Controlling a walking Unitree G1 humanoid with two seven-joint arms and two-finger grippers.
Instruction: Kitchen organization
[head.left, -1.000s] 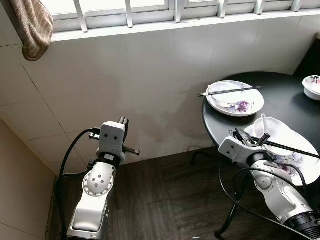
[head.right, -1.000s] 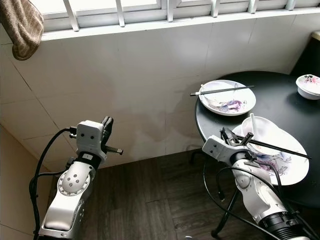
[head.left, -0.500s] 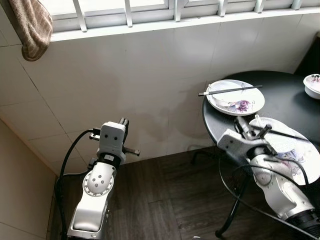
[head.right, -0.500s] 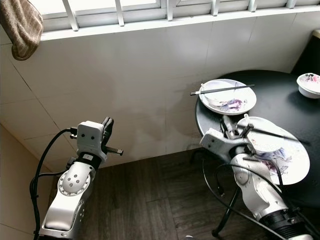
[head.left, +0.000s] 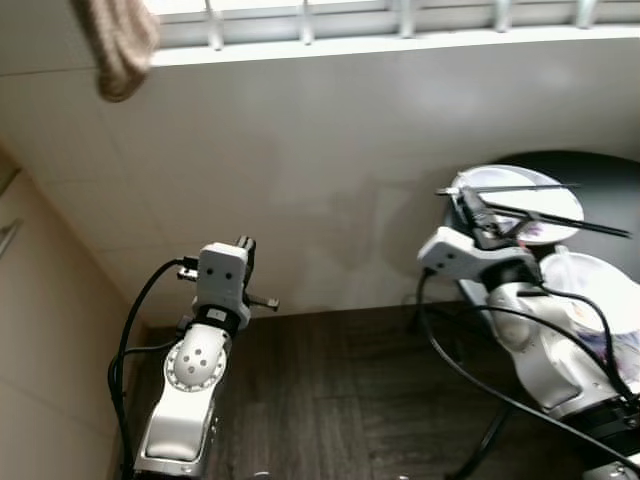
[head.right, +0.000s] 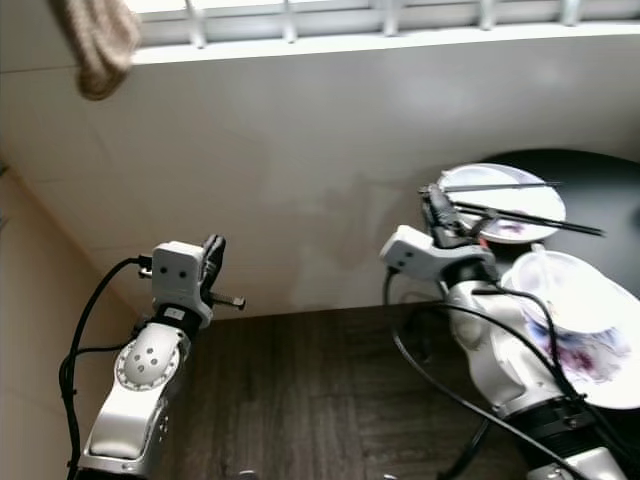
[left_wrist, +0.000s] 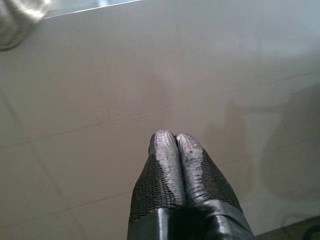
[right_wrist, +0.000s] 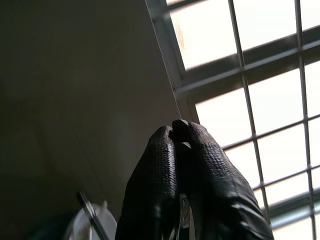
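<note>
Right gripper (head.left: 478, 214): lifted above the near edge of the round black worktop (head.left: 605, 190), its two long black fingers pressed together on one end of a thin black chopstick (head.left: 560, 219); in the right wrist view the fingertips (right_wrist: 180, 135) close on something thin and pale between them.

Chopstick's long axis: it runs from the pinch outward to the robot's right and slightly down, its free end out over the worktop, well clear of the surface as far as I can judge.

Far white floral plate (head.left: 515, 195): directly behind the gripper, nearer the wall, with a second black chopstick (head.left: 505, 187) lying flat across its rim, almost parallel to the held one.

Near white floral plate (head.left: 600, 305): on the worktop to the right of the arm, closer to the robot.

Nearer arm: the right; every dish is on that arm's side.

Left gripper (left_wrist: 175, 145): fingers pressed together on nothing, facing the pale tiled wall (head.left: 300, 150), well apart from the worktop.

Turning point for the next move: the held stick must stay level so that its long free end clears both plates.
</note>
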